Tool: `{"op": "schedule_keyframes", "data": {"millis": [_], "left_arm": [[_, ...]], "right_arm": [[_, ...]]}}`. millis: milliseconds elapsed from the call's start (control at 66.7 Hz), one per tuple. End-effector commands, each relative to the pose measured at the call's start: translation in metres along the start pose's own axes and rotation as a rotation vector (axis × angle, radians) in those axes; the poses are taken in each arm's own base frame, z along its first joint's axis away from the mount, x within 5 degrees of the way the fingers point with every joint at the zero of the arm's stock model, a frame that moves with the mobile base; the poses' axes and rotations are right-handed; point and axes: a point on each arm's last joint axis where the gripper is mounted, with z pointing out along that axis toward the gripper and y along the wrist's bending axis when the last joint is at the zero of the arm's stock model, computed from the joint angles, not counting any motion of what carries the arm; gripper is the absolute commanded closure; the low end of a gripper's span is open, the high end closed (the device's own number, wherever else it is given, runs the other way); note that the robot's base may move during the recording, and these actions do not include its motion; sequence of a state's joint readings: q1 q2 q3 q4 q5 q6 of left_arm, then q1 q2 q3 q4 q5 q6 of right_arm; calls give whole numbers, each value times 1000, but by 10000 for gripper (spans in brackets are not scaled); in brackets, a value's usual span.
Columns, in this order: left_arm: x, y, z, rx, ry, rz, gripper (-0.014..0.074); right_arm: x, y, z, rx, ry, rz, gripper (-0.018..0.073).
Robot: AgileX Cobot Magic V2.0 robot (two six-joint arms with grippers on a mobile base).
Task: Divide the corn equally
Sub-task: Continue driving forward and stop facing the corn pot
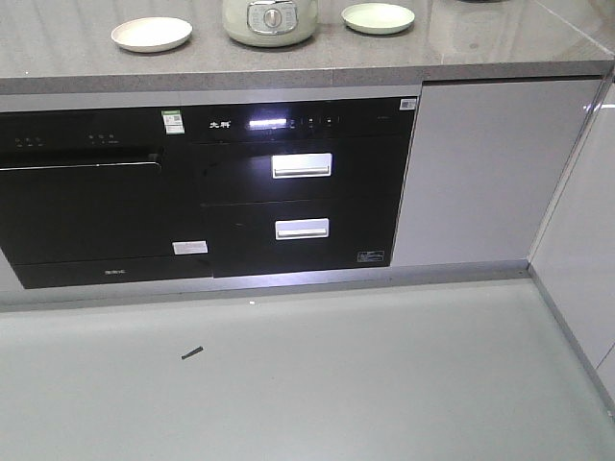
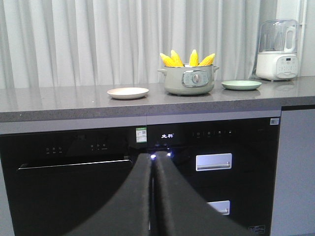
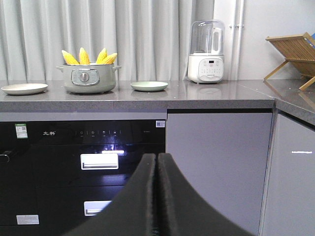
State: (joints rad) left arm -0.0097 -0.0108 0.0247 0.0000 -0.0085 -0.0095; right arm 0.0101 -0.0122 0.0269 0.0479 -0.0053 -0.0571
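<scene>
Yellow corn (image 2: 188, 59), four cobs, stands tips-up in a grey-green pot (image 2: 189, 83) on the counter (image 2: 59, 105), flanked by a cream plate (image 2: 128, 92) and a green plate (image 2: 241, 84), probably one for each share. Below, the left gripper (image 2: 152, 157) and right gripper (image 3: 157, 156) hang clenched on nothing.

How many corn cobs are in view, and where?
4 cobs, all standing tips-up, fanned side by side in the pot on the counter. None on the cream plate or green plate. Others could be hidden inside the pot.
</scene>
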Motion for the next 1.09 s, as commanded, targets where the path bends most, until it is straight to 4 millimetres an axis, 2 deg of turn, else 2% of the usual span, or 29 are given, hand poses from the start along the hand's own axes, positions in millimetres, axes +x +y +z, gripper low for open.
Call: {"op": "schedule_keyframes", "data": {"millis": [0, 1079], "left_arm": [[-14, 0, -2, -2, -107, -13, 603], [-14, 0, -2, -2, -107, -13, 603]], "right_arm": [[-4, 0, -1, 7, -73, -17, 564], [-4, 0, -1, 8, -74, -17, 564]]}}
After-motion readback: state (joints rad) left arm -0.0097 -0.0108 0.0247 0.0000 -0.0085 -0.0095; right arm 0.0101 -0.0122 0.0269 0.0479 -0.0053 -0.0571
